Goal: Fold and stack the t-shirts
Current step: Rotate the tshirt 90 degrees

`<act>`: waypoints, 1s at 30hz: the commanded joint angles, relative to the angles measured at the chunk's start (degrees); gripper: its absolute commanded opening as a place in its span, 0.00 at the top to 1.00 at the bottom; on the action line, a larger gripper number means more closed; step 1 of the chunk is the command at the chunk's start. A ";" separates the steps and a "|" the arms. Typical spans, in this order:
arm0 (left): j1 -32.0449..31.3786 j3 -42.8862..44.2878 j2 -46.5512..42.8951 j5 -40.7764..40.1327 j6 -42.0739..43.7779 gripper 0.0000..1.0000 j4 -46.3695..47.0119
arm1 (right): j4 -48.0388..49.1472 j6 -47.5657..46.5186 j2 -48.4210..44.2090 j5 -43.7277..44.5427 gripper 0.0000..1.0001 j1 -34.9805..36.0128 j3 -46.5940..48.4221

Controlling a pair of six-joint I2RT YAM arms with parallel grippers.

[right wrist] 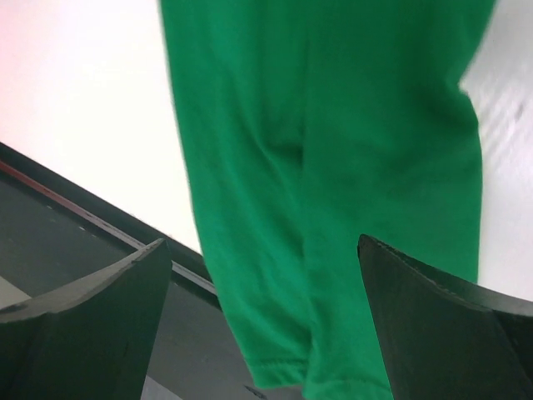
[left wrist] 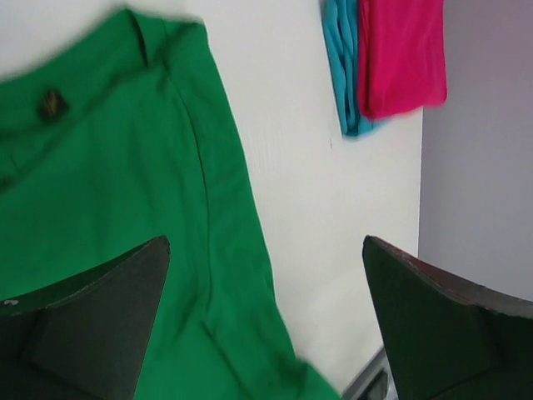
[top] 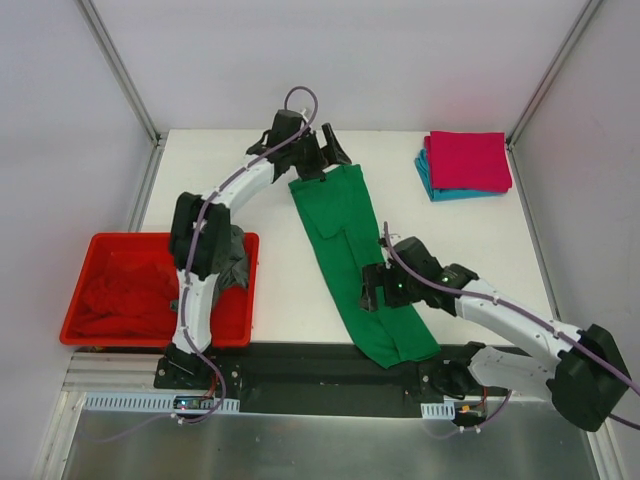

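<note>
A bright green t-shirt [top: 350, 240] lies as a long narrow strip slanting across the middle of the table, its near end over the front edge. My left gripper [top: 325, 160] is open above the shirt's far end; in the left wrist view [left wrist: 266, 242] green cloth [left wrist: 108, 183] lies below the spread fingers. My right gripper [top: 375, 290] is open over the strip's near part; the right wrist view [right wrist: 265, 242] shows the hem [right wrist: 350, 125] between the fingers. A folded magenta-pink shirt [top: 468, 160] [left wrist: 400, 58] lies on a folded teal shirt [top: 432, 185] [left wrist: 343, 67] at the back right.
A red plastic tray [top: 150, 237] stands at the front left, holding a crumpled red shirt [top: 125, 295] and a dark grey shirt [top: 235, 262] draped at its right side behind the left arm. A black strip [top: 300, 360] runs along the table's front edge.
</note>
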 commanded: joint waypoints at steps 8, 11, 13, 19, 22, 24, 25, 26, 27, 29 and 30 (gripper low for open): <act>-9.56 -16.74 -4.51 1.02 5.96 0.01 -7.29 | 3.97 5.70 -1.02 -2.47 0.04 -0.18 -9.28; -8.42 -12.52 0.93 0.05 5.61 0.01 -11.07 | 4.68 5.52 1.79 -2.03 0.04 -0.18 -7.52; -7.54 -9.27 4.80 -1.78 5.87 0.01 -13.00 | 5.29 4.65 3.11 -1.68 0.04 -0.18 -6.47; -3.15 7.50 18.42 0.39 2.72 0.01 -16.79 | 5.38 0.43 10.13 -2.28 0.04 -1.76 -1.64; -1.57 19.89 23.61 1.99 1.39 0.01 -16.71 | 5.39 -2.20 14.27 -2.90 0.04 -2.37 1.17; -0.77 27.01 27.65 1.54 0.87 0.01 -16.71 | 5.38 -3.44 15.59 -3.26 0.04 -2.81 2.85; -0.07 30.53 29.24 2.07 0.51 0.01 -16.36 | 5.38 -4.05 15.77 -3.34 0.04 -2.90 3.46; 0.28 33.17 30.82 2.77 0.08 0.01 -15.14 | 5.21 -4.84 15.86 -3.43 0.04 -2.90 3.99; 0.63 34.16 31.62 3.91 -0.28 0.01 -12.69 | 5.12 -5.20 15.78 -3.26 0.04 -2.99 4.69; 0.99 34.25 31.63 7.06 -1.16 0.01 -8.55 | 4.60 -5.55 15.25 -2.38 0.04 -3.25 5.57; 0.90 33.99 31.10 8.30 -0.64 0.01 -7.58 | 4.16 -5.90 14.64 -1.77 0.04 -3.17 5.75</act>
